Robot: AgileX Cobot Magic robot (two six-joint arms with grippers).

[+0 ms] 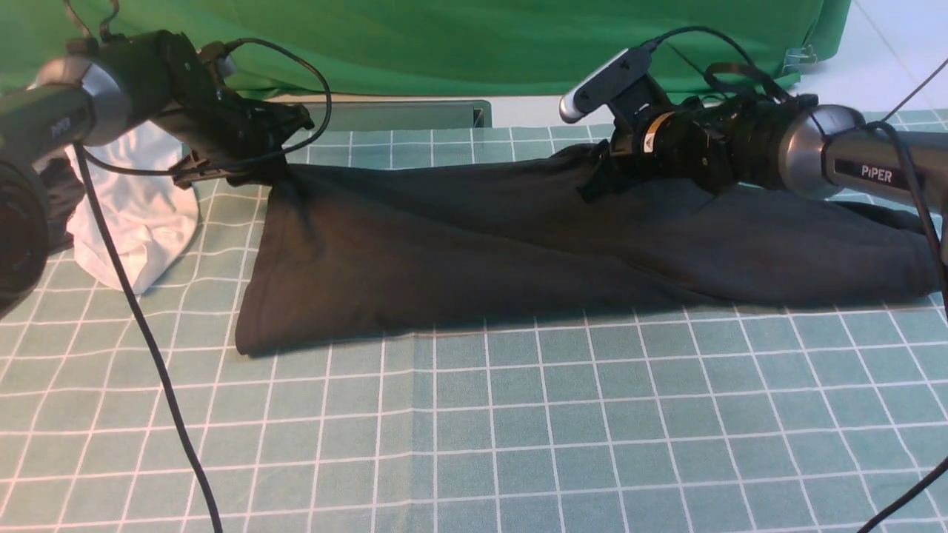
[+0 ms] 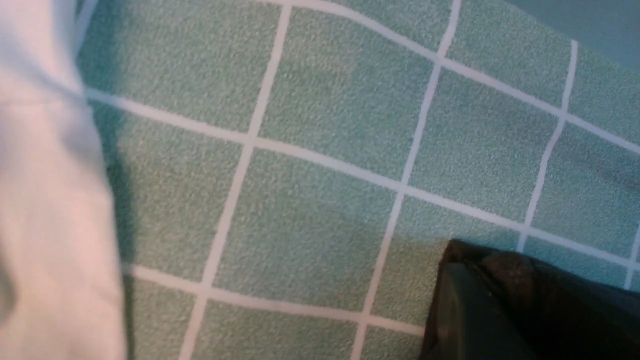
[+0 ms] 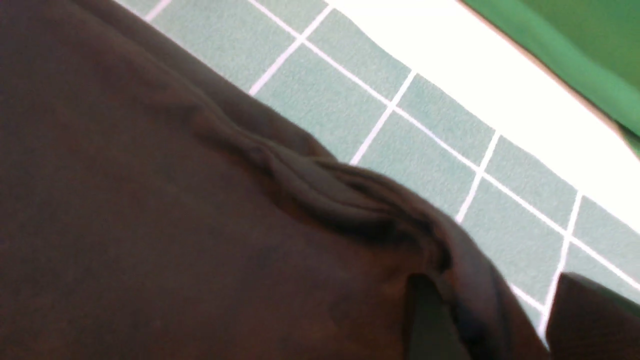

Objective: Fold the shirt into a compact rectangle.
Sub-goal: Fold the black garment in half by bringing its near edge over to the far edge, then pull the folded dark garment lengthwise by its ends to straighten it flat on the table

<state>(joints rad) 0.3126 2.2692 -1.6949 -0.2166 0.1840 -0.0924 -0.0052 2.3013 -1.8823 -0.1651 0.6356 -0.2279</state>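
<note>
The shirt (image 1: 518, 244) lies spread across the bench (image 1: 518, 429), its right end partly hidden behind the arm. The left pincer (image 1: 222, 172) meets its far left corner; it is nearly closed. The right pincer (image 1: 595, 183) straddles the far edge, fingers (image 3: 425, 320) apart, unclamped.

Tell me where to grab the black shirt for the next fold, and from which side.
Take the shirt by its left end, at the near corner. That edge lies flat and straight with bare mat beside it, so coming in low from the robot's left seems easiest; the white garment sits close to the far corner.
</note>
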